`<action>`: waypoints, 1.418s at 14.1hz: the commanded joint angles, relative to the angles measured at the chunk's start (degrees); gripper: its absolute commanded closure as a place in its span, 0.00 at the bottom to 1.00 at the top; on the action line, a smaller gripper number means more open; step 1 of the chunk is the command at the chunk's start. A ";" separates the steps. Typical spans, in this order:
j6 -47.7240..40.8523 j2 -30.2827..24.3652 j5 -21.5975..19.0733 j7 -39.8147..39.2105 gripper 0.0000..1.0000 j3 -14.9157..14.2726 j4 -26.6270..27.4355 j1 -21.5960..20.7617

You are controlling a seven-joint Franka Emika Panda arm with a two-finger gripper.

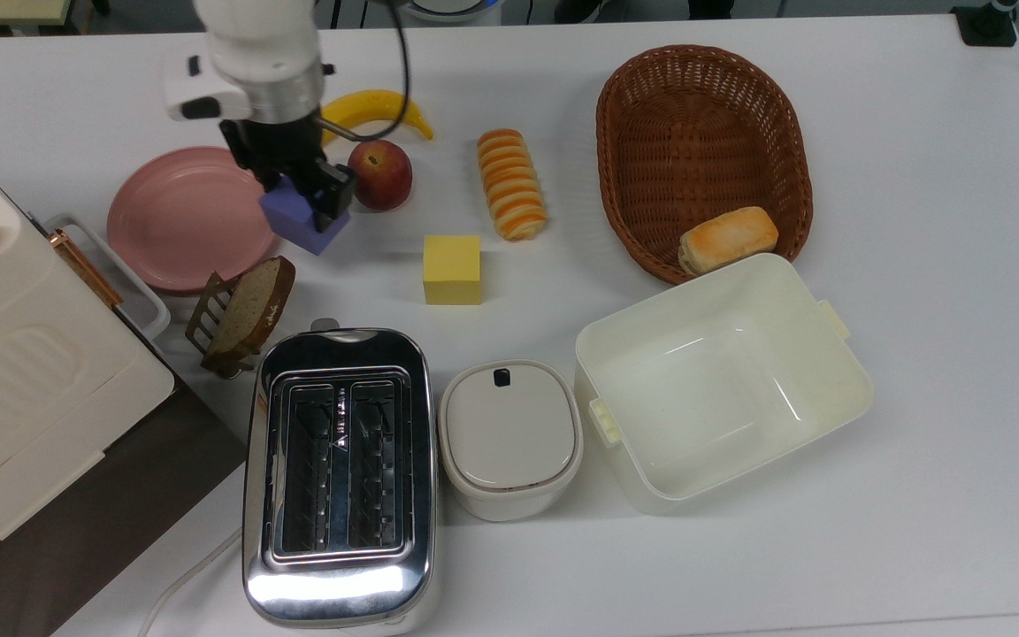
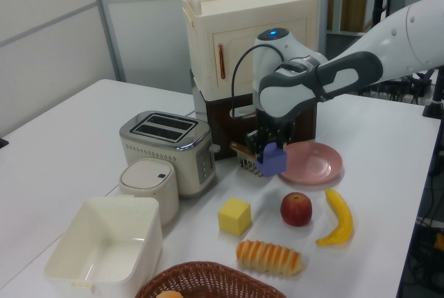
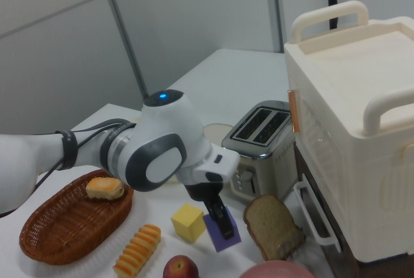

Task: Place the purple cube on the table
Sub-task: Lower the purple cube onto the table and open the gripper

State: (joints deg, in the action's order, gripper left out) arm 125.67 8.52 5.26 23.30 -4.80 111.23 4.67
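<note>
My gripper (image 1: 304, 196) is pinching the purple cube (image 1: 302, 221), one finger on each of two opposite faces, and the cube hangs tilted with a corner lowest. In the top view it sits in the upper left of the frame, just past the right rim of the pink plate (image 1: 175, 221) and beside the peach (image 1: 379, 174); in the left view the cube (image 2: 272, 161) shows near the frame's centre, overlapping the plate's left edge (image 2: 312, 163) and in front of the bread slice in its rack (image 2: 246, 156). It looks lifted off the worktop (image 1: 916, 177) — though how far I can't judge from these angles.

What the coming move turns on is what lies straight below: bare white worktop, I judge, in the gap between the plate, the peach and the yellow cube (image 1: 452, 269). So the cube needs to go downward from here, not sideways — and, tilted as it is, I'd expect it to land on an edge and rock flat once I let go.
</note>
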 commanded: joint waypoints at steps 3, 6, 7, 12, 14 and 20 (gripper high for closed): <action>-1.65 0.18 2.65 2.01 0.74 2.33 0.47 -0.72; -1.74 1.05 2.65 2.10 0.38 2.34 0.47 -0.63; -1.74 1.23 2.65 2.10 0.07 2.34 0.47 -0.63; -1.65 1.50 2.65 2.19 0.00 2.34 0.47 -0.63; -1.74 1.24 2.74 2.10 0.00 2.34 0.47 -0.63; -15.51 -1.13 2.57 2.45 0.00 3.39 -9.08 -0.63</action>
State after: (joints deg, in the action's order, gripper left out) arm 120.07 10.14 6.69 24.15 -2.55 108.21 4.27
